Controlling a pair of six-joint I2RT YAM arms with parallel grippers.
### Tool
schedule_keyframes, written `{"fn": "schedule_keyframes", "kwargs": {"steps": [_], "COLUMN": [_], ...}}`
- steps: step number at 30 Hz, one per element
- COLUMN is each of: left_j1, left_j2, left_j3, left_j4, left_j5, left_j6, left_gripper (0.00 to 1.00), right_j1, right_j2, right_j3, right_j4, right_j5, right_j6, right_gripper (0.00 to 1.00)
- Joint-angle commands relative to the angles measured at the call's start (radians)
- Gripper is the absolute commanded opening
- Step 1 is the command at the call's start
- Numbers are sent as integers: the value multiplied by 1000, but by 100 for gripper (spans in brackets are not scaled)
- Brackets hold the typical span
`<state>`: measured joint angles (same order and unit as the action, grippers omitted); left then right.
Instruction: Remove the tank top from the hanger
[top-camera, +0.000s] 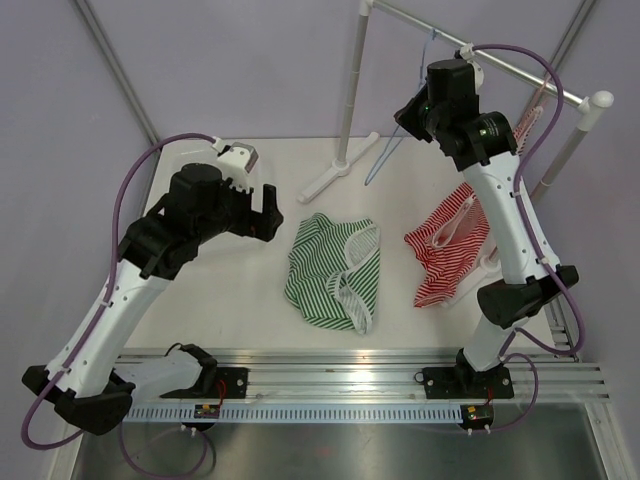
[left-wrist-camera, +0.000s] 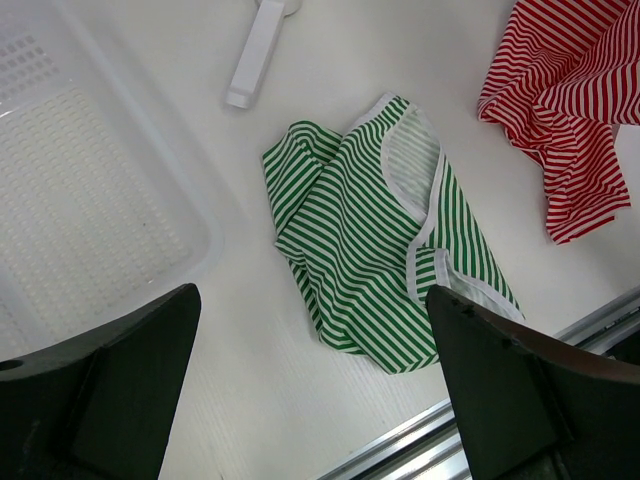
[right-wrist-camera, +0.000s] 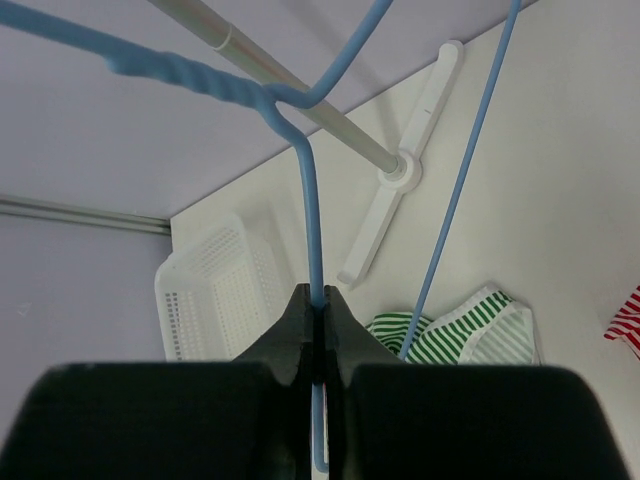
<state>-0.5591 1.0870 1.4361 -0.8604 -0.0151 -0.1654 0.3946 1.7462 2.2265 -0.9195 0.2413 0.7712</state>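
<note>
Right end effector (right-wrist-camera: 318, 296) clenched on bare blue hanger (right-wrist-camera: 311, 215) hooked over rack rail (right-wrist-camera: 350, 130). Green tank top (top-camera: 335, 270) crumpled mid-desk (top-camera: 240, 295), red top (top-camera: 445, 255) beside it. Left end effector (left-wrist-camera: 310, 295) released, above the desk; white basket (left-wrist-camera: 90, 200) adjacent.

No text, label, brand, number or sign can be read in any of the three views. The left board (top-camera: 209, 408) and the right board (top-camera: 478, 413), both fixed to the front rail (top-camera: 350, 385) (each shows a red-orange spot), may carry markings, but these are too small to make out.
</note>
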Motion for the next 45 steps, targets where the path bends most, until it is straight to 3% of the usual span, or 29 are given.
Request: {"fn": "schedule_keyframes", "kwargs": {"steps": [1, 18, 29, 31, 32, 34, 35, 37, 45], "left_j1": [-7, -15, -36, -44, -51, -59, -68, -88, -208], "left_j2": [-6, 25, 85, 102, 106, 123, 128, 151, 278], "left_j3": [-11, -8, 40, 41, 41, 35, 27, 1, -45], "left_j4": [60, 63, 37, 35, 35, 38, 50, 66, 147], "left_j5": [-11, -22, -39, -48, -52, -54, -55, -54, -98], "left_j6": [18, 23, 17, 14, 12, 7, 6, -2, -60], "left_gripper": [99, 99, 99, 99, 99, 99, 99, 99, 99], "right_j1": [-11, -26, -60, -59, -59, -57, -56, -43, 4], "right_j2": [-13, -18, -28, -39, -53, -66, -74, -99, -256], "right_j3": [70, 56, -85, -94, -99, -119, -125, -125, -221], "right_j4": [64, 143, 111, 111, 114, 126, 130, 127, 73], "right_j5": [-5, 4, -10, -22, -31, -72, -83, -106, -73], "right_j6": [11, 63, 57, 50, 50, 46, 46, 43, 7], "right_gripper": [0, 0, 3, 13, 31, 51, 76, 96, 99]}}
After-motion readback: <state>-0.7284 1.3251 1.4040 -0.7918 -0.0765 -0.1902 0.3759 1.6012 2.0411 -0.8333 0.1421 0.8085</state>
